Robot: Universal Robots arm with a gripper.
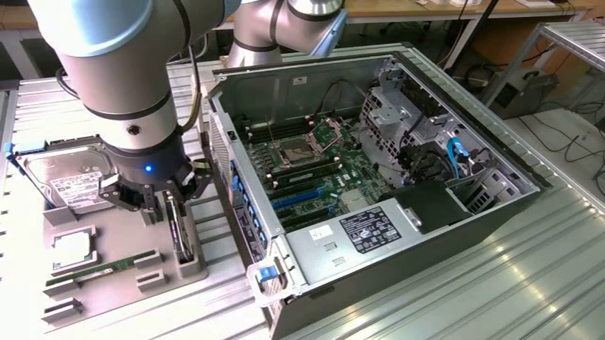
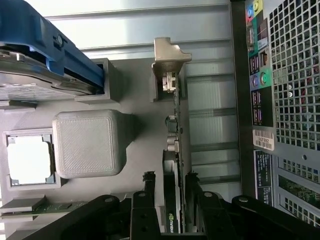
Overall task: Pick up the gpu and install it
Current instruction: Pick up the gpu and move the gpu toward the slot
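Between the spread fingers (image 2: 149,187) of the gripper (image 2: 171,176) stands the gpu (image 2: 173,150) — on edge in its slot of the grey tray (image 1: 127,237), jaws released, not clamping it. Just beyond lies a hard drive (image 1: 71,180); farther, toward the exterior view's right, the open computer case (image 1: 283,88).

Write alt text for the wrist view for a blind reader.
The open gripper straddles the gpu, which stands on edge in a grey holder tray, one finger on each side. The tray also holds a hard drive in a blue frame, a CPU and a RAM stick; the computer case's perforated rear panel stands beside it.
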